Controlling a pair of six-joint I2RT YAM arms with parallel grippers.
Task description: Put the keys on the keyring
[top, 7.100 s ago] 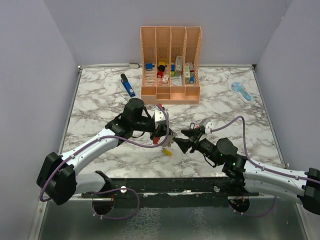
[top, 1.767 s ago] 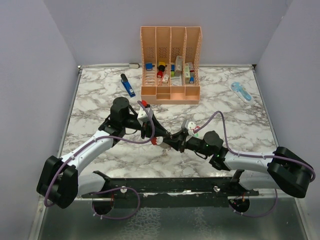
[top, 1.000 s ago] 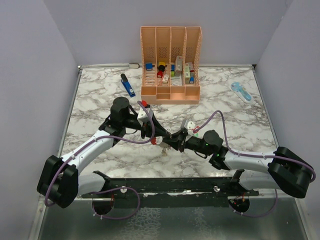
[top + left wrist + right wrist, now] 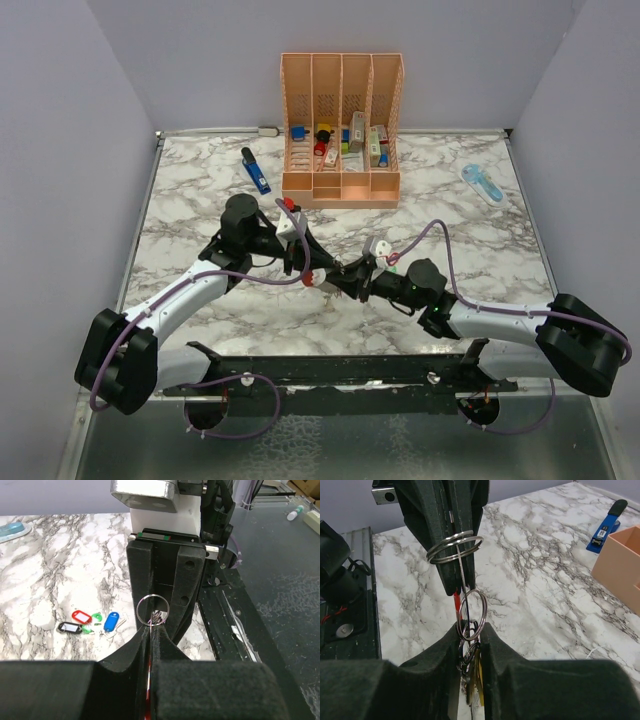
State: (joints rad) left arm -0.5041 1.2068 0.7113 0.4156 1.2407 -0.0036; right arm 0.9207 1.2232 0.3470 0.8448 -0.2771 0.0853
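Left gripper [image 4: 152, 632] is clamped on the keyring [image 4: 455, 547]; right gripper [image 4: 470, 636] pinches the keys [image 4: 471, 679] by their small ring [image 4: 472, 614], just below the keyring. Feed it squarely into the split, untwisted

The top view sits high behind the arm bases, facing down and forward over the whole desk [image 4: 200, 200], with the rack [image 4: 341, 130] at its far edge. The left wrist camera sits close behind the left pincer [image 4: 151, 630] and looks along its fingers at the right pincer [image 4: 162, 587] head-on, with the desk's near rail [image 4: 235, 625] behind. The right wrist camera faces the opposite way, with the blue tool [image 4: 606, 527] and a rack corner beyond. All three views share the spot where the pincers meet.
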